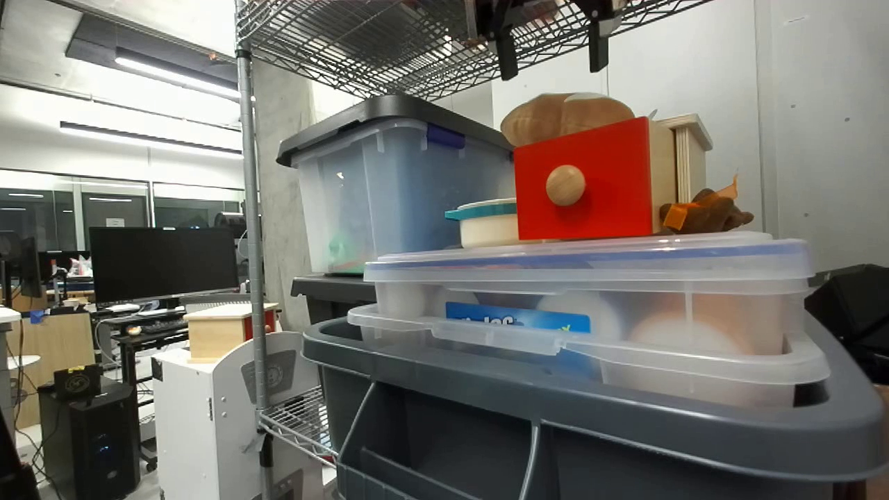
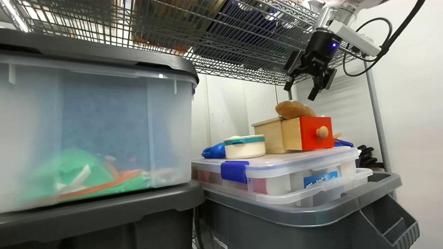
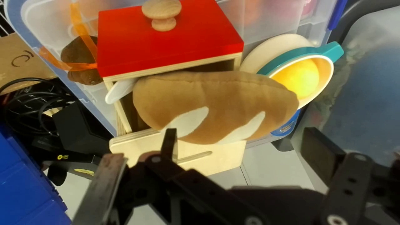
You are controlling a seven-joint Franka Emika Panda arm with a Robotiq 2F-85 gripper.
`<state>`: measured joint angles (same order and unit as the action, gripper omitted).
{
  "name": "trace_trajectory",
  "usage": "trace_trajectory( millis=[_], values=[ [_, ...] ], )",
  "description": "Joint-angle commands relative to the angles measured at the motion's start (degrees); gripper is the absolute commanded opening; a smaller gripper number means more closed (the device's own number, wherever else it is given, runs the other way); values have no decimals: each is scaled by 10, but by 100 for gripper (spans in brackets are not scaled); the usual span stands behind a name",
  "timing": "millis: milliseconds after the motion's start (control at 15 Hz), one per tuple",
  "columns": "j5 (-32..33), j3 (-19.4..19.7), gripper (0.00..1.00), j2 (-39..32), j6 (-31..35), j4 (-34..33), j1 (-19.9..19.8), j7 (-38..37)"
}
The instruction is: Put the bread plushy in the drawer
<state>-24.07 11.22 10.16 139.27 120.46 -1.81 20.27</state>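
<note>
- The drawer (image 3: 168, 47) is standing pulled out of its wooden box (image 3: 225, 156), and the hollow behind its red front is showing in the wrist view, so the opening step looks done.
- The bread plushy (image 3: 215, 106) is lying across the top of that hollow: one end is resting within the drawer's outline, the other is jutting past the side wall towards the teal-rimmed pot (image 3: 290, 55).
- In both exterior views much of the toy is showing above the drawer, so I am judging the placing as only part done; how deep its underside is dipping is hidden.
- What is remaining, it seems, is turning or pressing the jutting end down inside; a white piece (image 3: 120, 90) poking out at the opposite edge may be taking up room.
- The claw (image 2: 300, 91) is hanging above the plushy, well clear of touching it, its jaws standing wide with nothing between them.
- In an exterior view the arm (image 2: 337, 15) is reaching in from the upper right, its wrist slanting and the claw pointing downward.
</note>
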Motion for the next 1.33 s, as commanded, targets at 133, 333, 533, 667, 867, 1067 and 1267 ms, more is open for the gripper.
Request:
trace_trajectory(
  millis=[133,333,533,667,867,1067,1267],
  values=[
    [5,-3,100,2,-14,-2,-5,0],
    [12,-6,100,2,-14,4,-5,-4],
    [7,-3,100,-3,-17,5,-6,0],
    [5,-1,100,-8,-17,6,-8,1],
    [3,1,100,-15,-17,6,-12,2],
    [3,1,100,-20,-19,3,-18,3],
    [2,0,100,-19,-21,3,-21,2]
  ],
)
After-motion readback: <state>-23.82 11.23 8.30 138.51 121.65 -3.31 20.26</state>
